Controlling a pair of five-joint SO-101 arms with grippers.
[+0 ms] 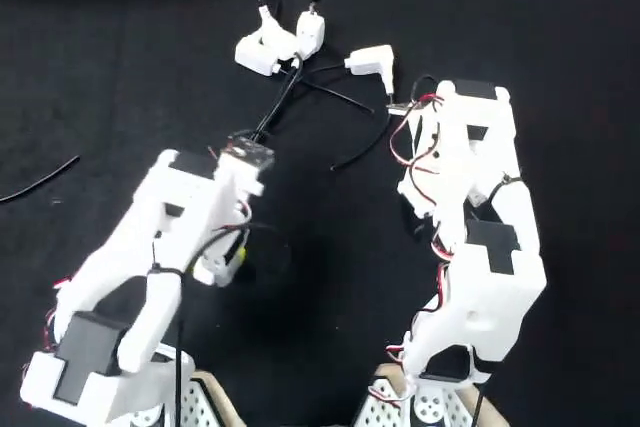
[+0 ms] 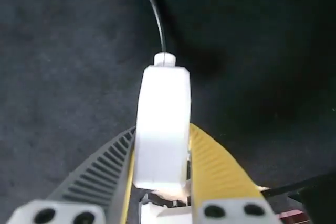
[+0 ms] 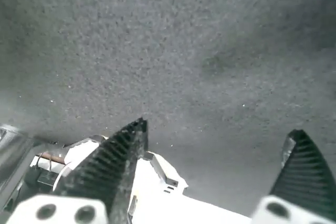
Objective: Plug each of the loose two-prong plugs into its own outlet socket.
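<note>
My left gripper (image 2: 163, 129) is shut on a white plug body (image 2: 163, 124), pinched between its grey finger and its yellow finger (image 2: 210, 161). A black cable (image 2: 155, 19) leaves the plug's far end. From above, this gripper (image 1: 228, 265) points down at the cloth left of centre, with the held plug hidden under the arm. A white angled plug (image 1: 372, 59) lies loose at the far middle. Left of it sit two white pieces (image 1: 272, 45), touching each other, with black cables running off them. My right gripper (image 3: 218, 129) hangs open over bare cloth, holding nothing.
Black cloth (image 1: 120, 67) covers the whole table. Thin black cables (image 1: 330, 97) cross between the far pieces and the arms. A stray black wire (image 1: 40, 182) lies at the left edge. The right arm (image 1: 470, 177) stands folded at right.
</note>
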